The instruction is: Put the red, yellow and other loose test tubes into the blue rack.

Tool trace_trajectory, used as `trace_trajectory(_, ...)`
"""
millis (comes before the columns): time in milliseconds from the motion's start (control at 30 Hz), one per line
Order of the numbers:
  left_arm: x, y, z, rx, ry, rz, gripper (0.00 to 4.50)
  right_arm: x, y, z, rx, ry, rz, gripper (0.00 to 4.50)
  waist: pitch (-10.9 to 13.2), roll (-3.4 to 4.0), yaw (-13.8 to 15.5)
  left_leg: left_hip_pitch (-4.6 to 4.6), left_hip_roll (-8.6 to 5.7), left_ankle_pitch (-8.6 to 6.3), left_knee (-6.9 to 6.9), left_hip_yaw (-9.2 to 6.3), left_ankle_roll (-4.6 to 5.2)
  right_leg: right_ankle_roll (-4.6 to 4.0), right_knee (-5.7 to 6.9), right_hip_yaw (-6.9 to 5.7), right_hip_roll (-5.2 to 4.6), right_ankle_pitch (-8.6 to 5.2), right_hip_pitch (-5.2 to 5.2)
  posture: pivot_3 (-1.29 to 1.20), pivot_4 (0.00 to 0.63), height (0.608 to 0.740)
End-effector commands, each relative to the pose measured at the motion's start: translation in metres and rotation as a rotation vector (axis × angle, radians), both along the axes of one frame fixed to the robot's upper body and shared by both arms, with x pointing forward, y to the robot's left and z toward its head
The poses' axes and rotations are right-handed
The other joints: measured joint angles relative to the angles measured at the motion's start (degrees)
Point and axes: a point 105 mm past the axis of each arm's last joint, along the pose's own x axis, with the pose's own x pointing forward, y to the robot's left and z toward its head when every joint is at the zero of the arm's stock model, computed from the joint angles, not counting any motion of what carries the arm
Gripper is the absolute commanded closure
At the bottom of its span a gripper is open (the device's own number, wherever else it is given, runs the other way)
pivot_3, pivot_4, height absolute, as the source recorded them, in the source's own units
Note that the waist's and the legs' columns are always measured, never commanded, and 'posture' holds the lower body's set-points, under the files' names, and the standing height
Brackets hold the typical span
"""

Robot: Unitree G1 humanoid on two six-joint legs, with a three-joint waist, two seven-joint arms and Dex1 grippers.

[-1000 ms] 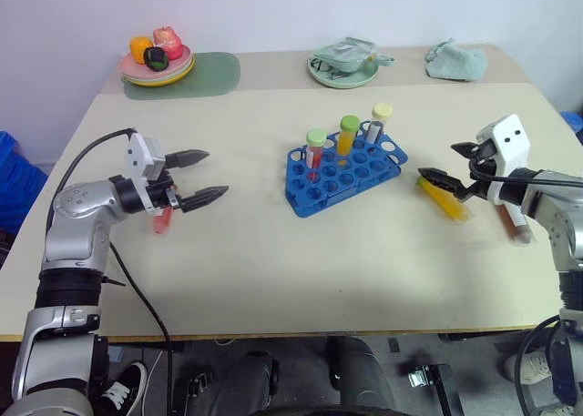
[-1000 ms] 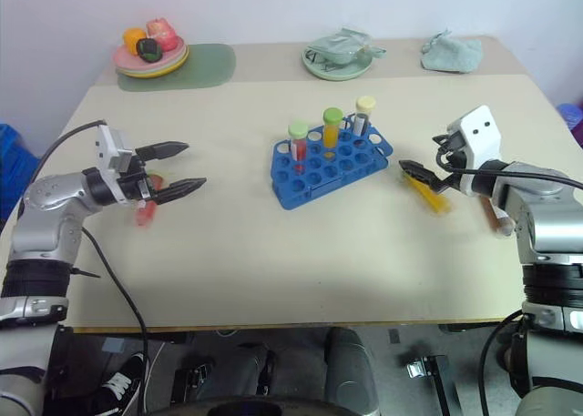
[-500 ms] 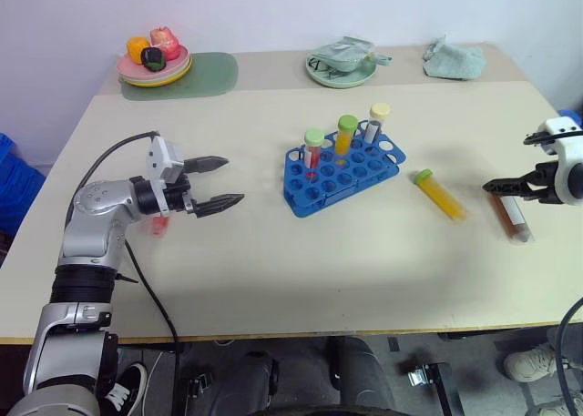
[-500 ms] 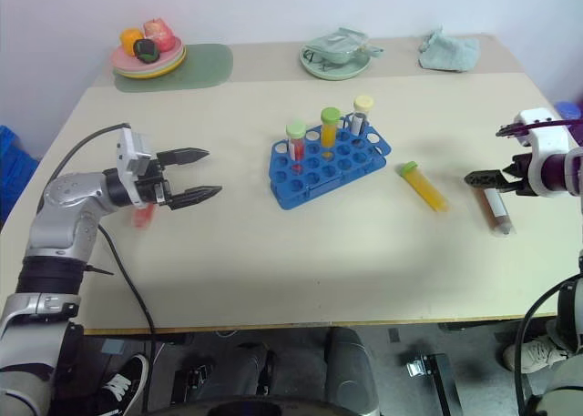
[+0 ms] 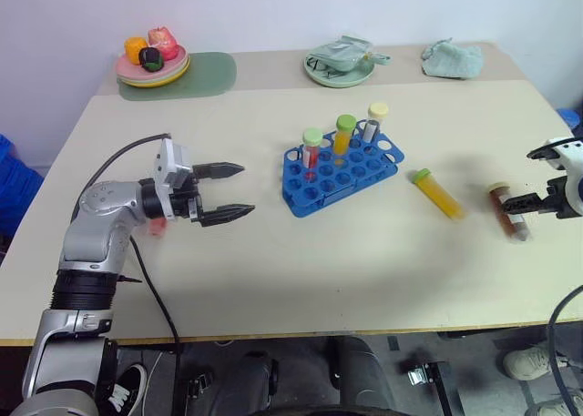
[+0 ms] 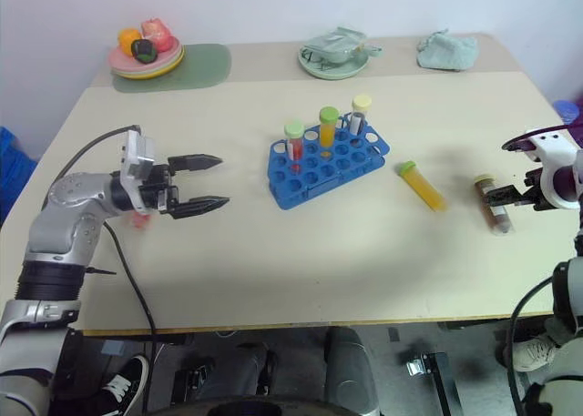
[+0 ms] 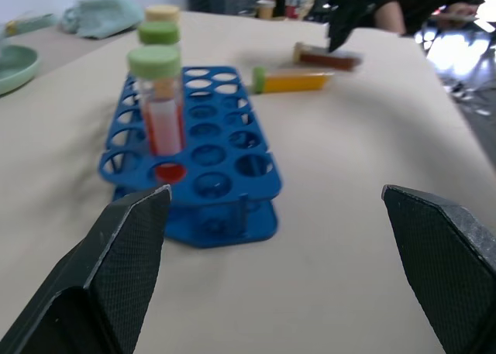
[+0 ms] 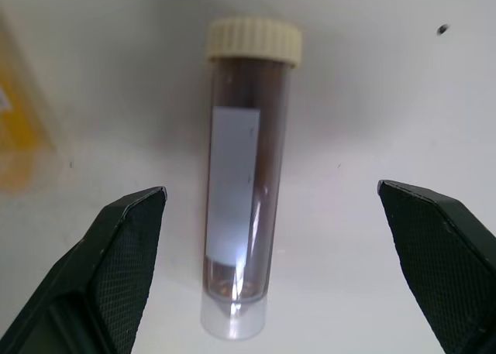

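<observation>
While my right tool [image 8: 271, 269] hung wide over the dark tube [image 8: 239, 199] lying on the table [image 5: 364, 252], my left tool [image 5: 232, 193] gaped toward the blue rack [image 5: 342, 175].

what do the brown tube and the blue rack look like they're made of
Brown tube: likely clear glossy plastic, since the dark fill shows through and the wall glints; ribbed matte cream cap, white label. Rack: probably moulded plastic, uniform bright blue with a slight sheen.
</observation>
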Motion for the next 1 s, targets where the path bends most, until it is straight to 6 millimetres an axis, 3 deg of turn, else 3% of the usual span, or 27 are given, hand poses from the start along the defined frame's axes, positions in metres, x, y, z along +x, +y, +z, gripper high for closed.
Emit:
trace_trajectory(33,-0.008,0.004,0.011,0.002,-0.026,-0.032,0.04,0.003,0.002,0.008,0.028,-0.018,-0.016,0.04,0.0,0.0,0.0,0.0,0.0,0.0,0.0,0.0,0.0,0.0,0.0,0.0,0.0,0.0,0.0,0.0,0.15,0.74)
trace_trajectory(267,-0.017,0.003,0.009,-0.006,0.045,-0.073,0.04,0.005,0.008,-0.004,0.045,0.014,-0.011,0.04,0.0,0.0,0.1,-0.03,-0.03,0.0,0.01,-0.02,0.0,0.0,0.01,0.0,-0.02,0.0,0.0,0.0,0.15,0.74)
trace_trajectory(767,-0.016,0.003,0.006,-0.012,0.027,-0.013,0.04,0.006,0.005,-0.023,0.021,0.033,-0.026,0.04,0.0,0.0,0.1,-0.02,-0.02,0.0,0.01,0.0,0.0,0.0,0.01,0.02,-0.02,0.0,-0.02,0.0,0.15,0.74)
trace_trajectory(867,-0.015,0.004,0.006,-0.014,0.024,-0.002,0.0,0.006,0.003,-0.025,0.007,0.028,-0.026,0.76,0.0,0.0,0.0,-0.02,-0.02,0.0,0.01,0.0,0.0,0.0,0.01,0.02,-0.01,0.0,-0.02,0.0,0.15,0.74)
trace_trajectory(1000,-0.015,0.004,0.007,-0.017,0.024,0.002,0.0,0.007,0.002,-0.027,-0.005,0.026,-0.027,2.67,0.0,0.0,0.0,-0.02,-0.02,0.0,0.01,0.0,0.0,0.0,0.01,0.02,-0.01,0.0,-0.02,0.0,0.15,0.74)
